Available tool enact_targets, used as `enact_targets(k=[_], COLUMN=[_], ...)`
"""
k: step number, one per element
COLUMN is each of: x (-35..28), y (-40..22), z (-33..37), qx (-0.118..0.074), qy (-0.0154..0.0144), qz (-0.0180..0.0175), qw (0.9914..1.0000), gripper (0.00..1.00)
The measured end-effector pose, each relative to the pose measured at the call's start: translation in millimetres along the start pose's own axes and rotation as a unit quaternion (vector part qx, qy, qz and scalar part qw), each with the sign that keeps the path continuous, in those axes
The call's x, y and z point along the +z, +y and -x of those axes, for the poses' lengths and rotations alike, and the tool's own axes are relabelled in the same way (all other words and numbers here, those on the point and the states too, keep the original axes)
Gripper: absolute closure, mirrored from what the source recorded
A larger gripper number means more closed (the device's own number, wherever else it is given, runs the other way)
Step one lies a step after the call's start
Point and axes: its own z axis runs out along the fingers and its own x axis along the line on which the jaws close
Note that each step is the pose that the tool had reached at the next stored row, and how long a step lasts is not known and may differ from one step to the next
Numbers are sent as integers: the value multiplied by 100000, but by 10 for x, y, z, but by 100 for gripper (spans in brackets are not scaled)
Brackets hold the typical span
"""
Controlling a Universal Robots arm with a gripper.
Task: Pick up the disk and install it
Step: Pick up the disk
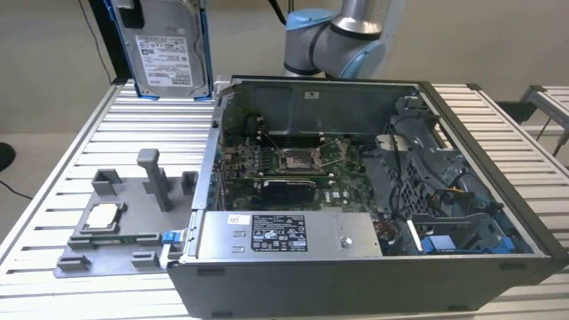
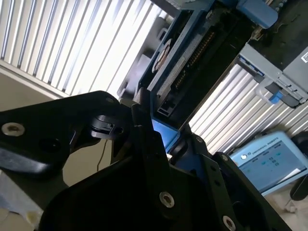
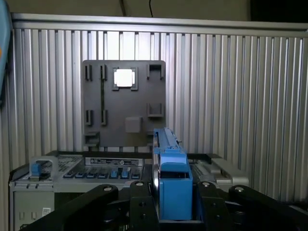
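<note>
Probably a robotics lab: a slatted aluminium workbench [image 1: 116,127], an open desktop computer case [image 1: 356,283] and a grey parts fixture [image 1: 102,261] lie below the raised pincer [image 3: 174,195].

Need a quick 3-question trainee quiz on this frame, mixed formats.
1. True or false: the disk lies flat on the grey fixture.
2. Multiple choice: what sits in the square pocket of the grey fixture? A) a small silver chip B) a screwdriver C) a fan
3. Fill in: the tool is shut on the ___.

Key
1. False. The disk is held upright in the air, off the grey fixture.
2. A.
3. disk. In the first wrist view its blue bracket sits between the tool's fingers.
</note>
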Motion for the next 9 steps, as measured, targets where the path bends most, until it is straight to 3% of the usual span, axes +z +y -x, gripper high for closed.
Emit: enact_targets(k=[9], x=[-14], y=[-410], z=[-7], qx=[31], qy=[3], qz=[513], qw=[99999], gripper=[100])
